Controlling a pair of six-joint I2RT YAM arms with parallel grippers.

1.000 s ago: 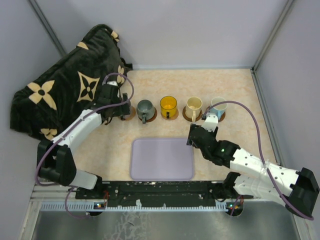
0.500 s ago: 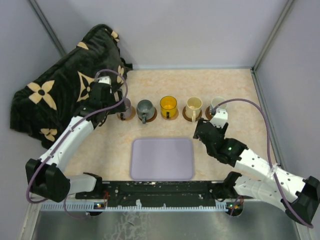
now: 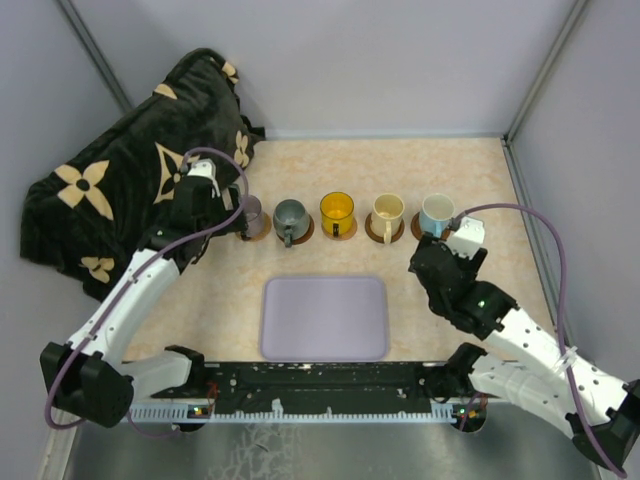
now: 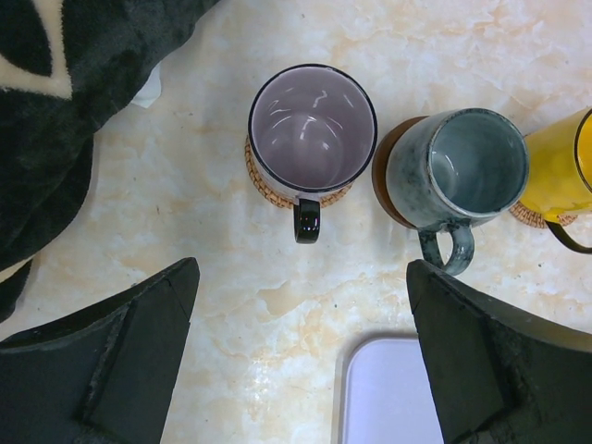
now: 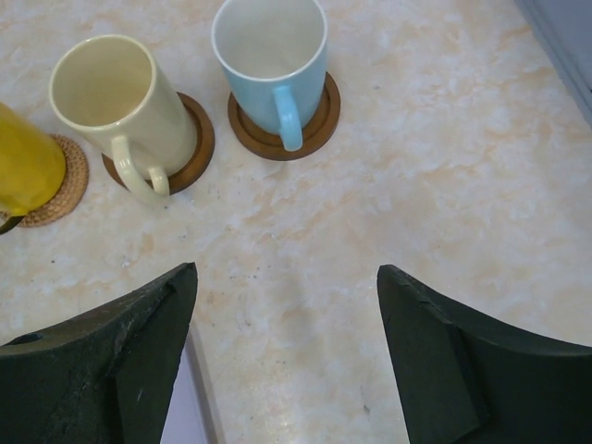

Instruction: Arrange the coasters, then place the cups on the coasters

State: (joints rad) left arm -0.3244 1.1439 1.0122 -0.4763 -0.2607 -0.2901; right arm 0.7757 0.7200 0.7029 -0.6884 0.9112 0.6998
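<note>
Withdrawn since the earlier view, the right gripper (image 5: 285, 277) stands released and empty, with the light blue cup (image 5: 270, 55) just ahead of it on its coaster (image 5: 324, 116) and the cream cup (image 5: 116, 97) alongside. Similarly backed off, the left gripper (image 4: 301, 270) is spread and empty near the purple cup (image 4: 312, 129), which sits on a woven coaster (image 4: 264, 190). A dark blanket (image 4: 65, 111) lies to its left.

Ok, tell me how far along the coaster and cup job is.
Looks done: the purple cup, grey-green cup, yellow cup, cream cup and blue cup each stand on a coaster, in one row. In hand: nothing; the left gripper and right gripper are open and empty, near the row's ends. Left: nothing I can see, beyond perhaps pulling the arms back.
</note>
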